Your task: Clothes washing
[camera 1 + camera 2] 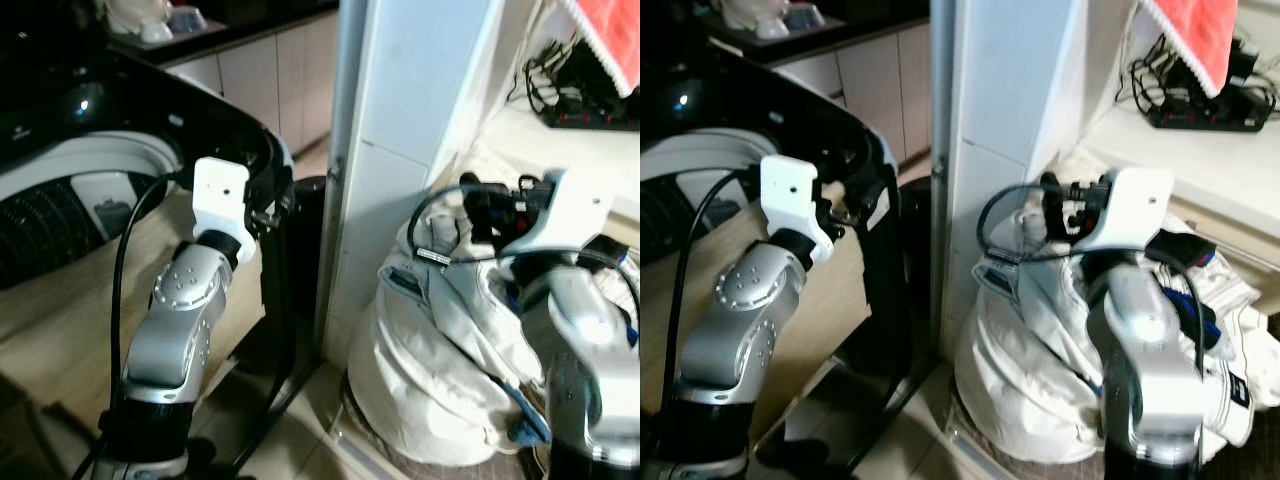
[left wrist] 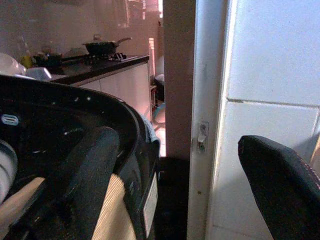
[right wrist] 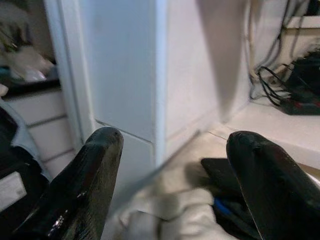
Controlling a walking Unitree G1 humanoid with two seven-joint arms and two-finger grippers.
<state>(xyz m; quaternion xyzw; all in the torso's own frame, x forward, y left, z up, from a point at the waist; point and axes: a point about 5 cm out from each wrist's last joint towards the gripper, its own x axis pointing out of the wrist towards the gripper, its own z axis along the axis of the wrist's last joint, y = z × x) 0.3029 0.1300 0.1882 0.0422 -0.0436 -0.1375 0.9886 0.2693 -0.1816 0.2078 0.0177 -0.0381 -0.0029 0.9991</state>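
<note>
At the far left stands the washing machine (image 1: 90,190), a top-loader with a glossy black rounded rim and a pale drum collar inside it; in front of it stands a board of light wood grain. The left gripper (image 2: 180,185) is raised at the machine's right-hand corner, its two black fingers spread wide with nothing between them. One finger (image 2: 85,175) lies close against the black rim; whether it touches cannot be told. The left arm (image 1: 185,300) rises from below, bent at a silver, dimpled elbow joint, with a white boxy wrist block on top and a black cable looping beside it.

Behind the machine a dark counter (image 2: 100,65) carries a black pan (image 2: 102,46) above white cabinet doors. In the middle runs a white tiled wall corner (image 1: 400,150), smooth and flat, with a pale door frame along its edge.

To the right of the wall sits the pile of clothes (image 1: 450,350), mostly creased white fabric heaped into a soft mound, with dark blue pieces showing on its right side. The right gripper (image 3: 170,170) hangs just above the mound, fingers wide apart and holding nothing. The right arm (image 1: 1140,330) comes up from below, silver with a white wrist block. Behind it a pale shelf (image 1: 1200,160) holds a black power strip (image 1: 1210,115) and tangled cords, and a red towel (image 1: 1195,35) hangs above.
</note>
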